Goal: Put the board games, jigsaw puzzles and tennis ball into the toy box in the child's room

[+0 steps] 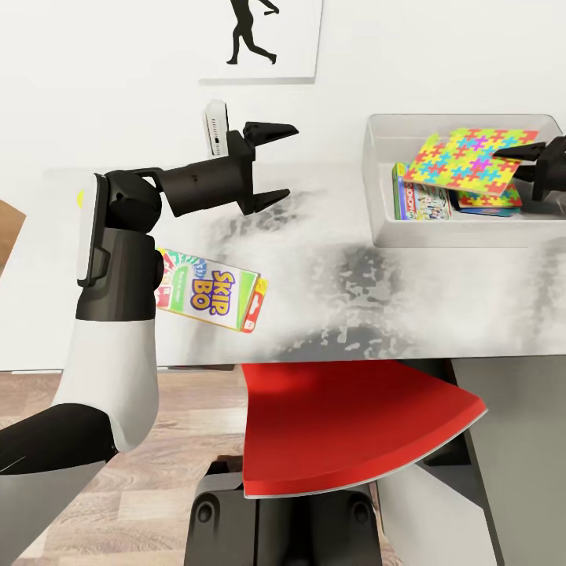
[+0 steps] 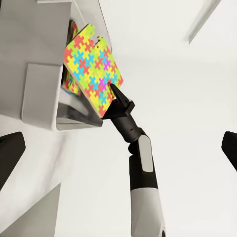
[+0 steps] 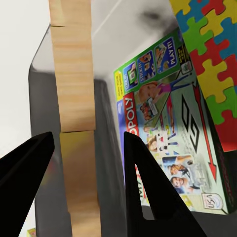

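Note:
My right gripper (image 1: 525,169) hangs over the grey toy box (image 1: 377,236) at the table's far right. Its fingers stand apart, open, with the edge of a tilted colourful jigsaw puzzle (image 1: 470,159) between them. In the right wrist view that edge is a wooden strip (image 3: 74,98) that does not touch both fingers. A Monopoly box (image 1: 420,200) and a second jigsaw puzzle (image 1: 489,201) lie in the toy box. A Skip-Bo game box (image 1: 208,291) lies on the table near its front edge, by my left arm. My left gripper (image 1: 279,163) is open and empty above the table's middle.
A red chair (image 1: 346,424) stands pushed up to the table's front, right before me. A white upright device (image 1: 216,126) stands at the table's back edge by the wall. Wood floor shows at the lower left.

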Available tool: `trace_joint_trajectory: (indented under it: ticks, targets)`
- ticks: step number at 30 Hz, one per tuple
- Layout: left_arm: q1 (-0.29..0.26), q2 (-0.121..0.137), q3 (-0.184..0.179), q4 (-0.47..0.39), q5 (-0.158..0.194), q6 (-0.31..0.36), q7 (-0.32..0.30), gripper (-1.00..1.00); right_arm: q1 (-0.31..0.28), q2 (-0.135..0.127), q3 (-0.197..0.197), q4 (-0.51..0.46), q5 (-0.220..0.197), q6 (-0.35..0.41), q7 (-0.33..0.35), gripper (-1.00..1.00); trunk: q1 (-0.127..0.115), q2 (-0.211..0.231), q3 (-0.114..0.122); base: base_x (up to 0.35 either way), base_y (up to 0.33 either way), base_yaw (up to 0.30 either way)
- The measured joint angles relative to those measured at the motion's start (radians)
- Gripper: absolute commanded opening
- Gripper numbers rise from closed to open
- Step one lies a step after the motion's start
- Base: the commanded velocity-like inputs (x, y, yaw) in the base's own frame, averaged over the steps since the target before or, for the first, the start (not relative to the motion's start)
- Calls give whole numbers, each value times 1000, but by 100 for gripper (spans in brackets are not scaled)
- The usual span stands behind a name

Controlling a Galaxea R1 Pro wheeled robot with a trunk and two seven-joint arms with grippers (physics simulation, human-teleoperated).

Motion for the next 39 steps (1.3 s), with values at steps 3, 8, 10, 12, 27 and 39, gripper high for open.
trace_joint_trajectory:
  ticks: [3,8,10,12,27,39]
  targets:
    - [0,0,0,0,0,0,0,100,1,1,0,0,0,0,0,-100,0,0,0,0,0,0]
    - [-1,0,0,1,0,0,0,100,1,3,0,1,0,0,-1,-100,0,0,0,0,0,0]
    - [-1,0,0,1,0,0,0,100,2,3,0,1,0,0,-1,-100,0,0,0,0,0,0]
    - [-2,0,0,1,0,0,0,100,2,3,0,1,0,0,-1,-100,0,0,0,0,0,0]
    - [-3,0,0,3,0,0,0,100,5,8,0,2,0,-1,-1,-100,0,0,-1,0,0,0]
    - [-3,0,-1,3,0,1,1,100,5,8,-2,2,-1,-3,0,-100,0,0,-15,0,0,0]
